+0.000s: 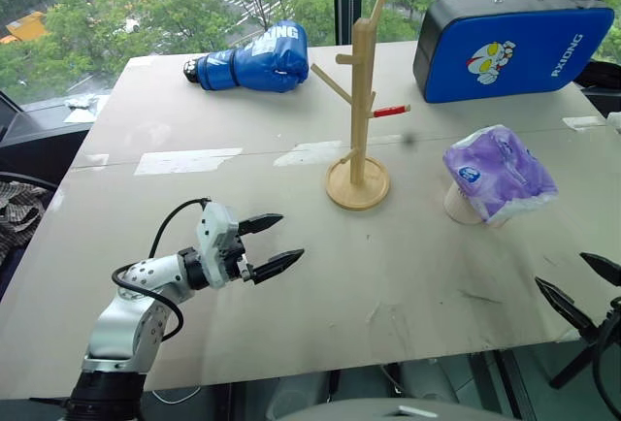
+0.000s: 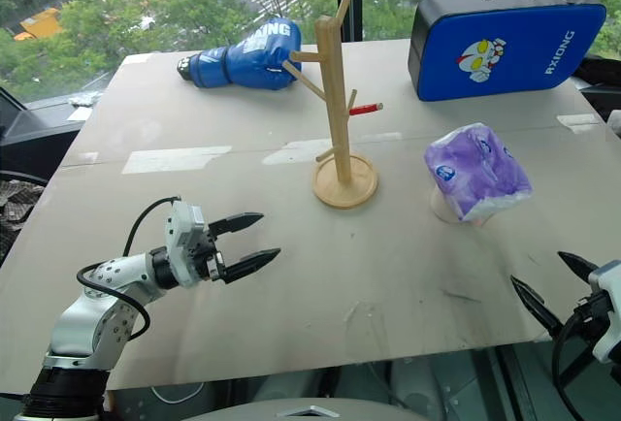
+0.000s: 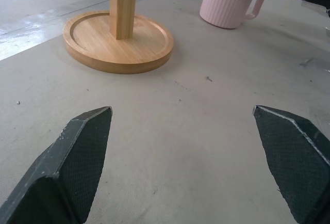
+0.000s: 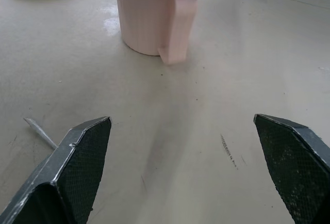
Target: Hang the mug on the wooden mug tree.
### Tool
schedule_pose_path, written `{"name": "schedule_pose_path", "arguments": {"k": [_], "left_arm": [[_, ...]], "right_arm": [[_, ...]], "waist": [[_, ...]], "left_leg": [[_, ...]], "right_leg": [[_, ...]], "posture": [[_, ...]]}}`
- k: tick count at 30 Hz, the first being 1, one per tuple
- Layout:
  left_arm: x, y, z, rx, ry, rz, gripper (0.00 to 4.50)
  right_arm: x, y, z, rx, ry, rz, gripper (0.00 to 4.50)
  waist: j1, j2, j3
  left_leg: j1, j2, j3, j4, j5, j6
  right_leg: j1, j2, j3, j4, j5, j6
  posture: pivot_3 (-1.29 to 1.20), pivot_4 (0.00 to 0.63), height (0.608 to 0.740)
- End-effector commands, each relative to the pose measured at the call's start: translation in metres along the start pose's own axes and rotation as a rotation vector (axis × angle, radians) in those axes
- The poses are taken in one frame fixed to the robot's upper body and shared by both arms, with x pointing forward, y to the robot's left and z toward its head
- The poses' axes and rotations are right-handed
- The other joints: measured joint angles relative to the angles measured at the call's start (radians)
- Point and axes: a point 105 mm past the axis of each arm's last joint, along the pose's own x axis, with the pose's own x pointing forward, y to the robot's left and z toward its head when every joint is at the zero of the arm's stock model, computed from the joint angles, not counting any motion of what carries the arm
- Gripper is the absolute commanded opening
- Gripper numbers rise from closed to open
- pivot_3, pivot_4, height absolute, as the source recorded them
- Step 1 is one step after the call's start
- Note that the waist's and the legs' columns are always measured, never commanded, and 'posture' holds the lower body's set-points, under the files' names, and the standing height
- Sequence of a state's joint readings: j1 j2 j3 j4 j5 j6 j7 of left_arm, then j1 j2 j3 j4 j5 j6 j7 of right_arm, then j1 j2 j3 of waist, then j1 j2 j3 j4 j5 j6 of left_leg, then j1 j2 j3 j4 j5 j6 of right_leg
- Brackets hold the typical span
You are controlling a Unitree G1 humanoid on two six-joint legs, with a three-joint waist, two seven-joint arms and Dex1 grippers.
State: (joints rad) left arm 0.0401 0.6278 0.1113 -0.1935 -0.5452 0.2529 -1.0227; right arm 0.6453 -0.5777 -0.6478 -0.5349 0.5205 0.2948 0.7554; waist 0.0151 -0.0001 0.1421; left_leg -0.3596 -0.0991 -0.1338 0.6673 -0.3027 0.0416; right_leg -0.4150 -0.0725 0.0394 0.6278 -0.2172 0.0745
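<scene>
Two grippers (image 1: pixel 272 243) (image 1: pixel 587 290) (both agape), one mug (image 3: pixel 233 0), one wooden mug tree (image 1: pixel 359 120).

Bright, even daylight comes from the windows behind the table (image 1: pixel 194 275) — shadows stay soft, faint glare whitens its far surface.

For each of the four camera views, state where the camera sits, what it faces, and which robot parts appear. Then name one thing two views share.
Left and right eye: head, looking down at grey table; both arms.
Left wrist: facing light-wood mug tree; own fingertips.
Right wrist: facing pink "HOME" mug; own fingertips.
Shared: both wrist views show mug.
</scene>
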Motion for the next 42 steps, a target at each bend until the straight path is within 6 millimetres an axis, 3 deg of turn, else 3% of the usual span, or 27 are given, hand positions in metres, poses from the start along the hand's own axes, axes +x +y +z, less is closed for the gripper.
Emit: {"name": "schedule_pose_path", "arguments": {"k": [1, 4, 10, 18, 26, 29, 37, 42], "left_arm": [[0.004, 0.0, 0.025, 0.039, -0.052, -0.022, 4.5], [0.014, -0.005, 0.052, 0.06, -0.135, -0.092, 4.5], [0.018, -0.027, 0.07, 0.098, -0.168, -0.248, 4.5], [0.016, -0.036, 0.069, 0.112, -0.147, -0.314, 4.5], [0.017, -0.036, 0.067, 0.124, -0.147, -0.282, 4.5], [0.016, -0.035, 0.065, 0.124, -0.149, -0.26, 4.5], [0.016, -0.035, 0.06, 0.121, -0.147, -0.239, 4.5], [0.019, -0.033, 0.058, 0.12, -0.15, -0.249, 4.5]], "right_arm": [[-0.003, -0.005, 0.025, -0.079, -0.066, -0.021, 4.48], [0.005, -0.004, 0.058, -0.182, -0.105, -0.045, 4.48], [0.02, 0.007, 0.094, -0.316, -0.13, 0.024, 4.48], [0.043, 0.023, 0.095, -0.615, -0.04, 0.093, 4.48], [0.072, 0.012, 0.081, -0.729, -0.028, 0.065, 4.48], [0.075, 0.014, 0.086, -0.715, -0.055, 0.082, 3.71], [0.07, 0.019, 0.11, -0.7, -0.119, 0.082, 0.1], [0.058, 0.003, 0.142, -0.672, -0.194, -0.063, 0.01]], "waist": [[0.0, 0.0, 0.0], [0.001, 0.001, 0.001], [-0.002, 0.001, 0.001], [0.001, 0.0, 0.001], [-0.001, -0.001, 0.002], [-0.001, -0.001, 0.002], [0.0, -0.001, 0.002], [0.0, -0.001, 0.002]], "left_leg": [[0.0, 0.0, 0.0, 0.0, 0.0, 0.0], [-0.001, 0.0, 0.0, 0.001, 0.0, 0.0], [0.0, 0.0, 0.0, 0.001, 0.0, 0.0], [-0.002, 0.0, 0.0, 0.001, 0.0, 0.0], [-0.002, 0.0, 0.0, 0.001, 0.0, 0.0], [-0.002, 0.0, 0.0, 0.001, 0.0, 0.0], [-0.002, 0.0, 0.0, 0.001, 0.0, 0.0], [-0.002, 0.0, 0.0, 0.001, 0.0, 0.0]], "right_leg": [[0.0, 0.0, 0.0, 0.0, 0.0, 0.0], [0.0, 0.0, -0.001, 0.0, 0.0, 0.0], [-0.001, 0.001, 0.0, 0.0, 0.0, 0.0], [-0.001, 0.0, -0.002, -0.001, 0.0, 0.0], [-0.001, 0.001, -0.002, -0.001, 0.0, 0.0], [-0.001, 0.001, -0.001, -0.001, 0.0, 0.0], [-0.001, 0.001, -0.001, -0.001, 0.0, 0.0], [-0.001, 0.001, -0.001, -0.001, 0.0, 0.0]], "posture": [[0.0, 0.15, 0.74], [0.0, 0.15, 0.74], [0.0, 0.15, 0.74], [0.0, 0.15, 0.74], [0.0, 0.15, 0.74], [0.0, 0.15, 0.74], [0.0, 0.15, 0.74], [0.0, 0.15, 0.74]]}}
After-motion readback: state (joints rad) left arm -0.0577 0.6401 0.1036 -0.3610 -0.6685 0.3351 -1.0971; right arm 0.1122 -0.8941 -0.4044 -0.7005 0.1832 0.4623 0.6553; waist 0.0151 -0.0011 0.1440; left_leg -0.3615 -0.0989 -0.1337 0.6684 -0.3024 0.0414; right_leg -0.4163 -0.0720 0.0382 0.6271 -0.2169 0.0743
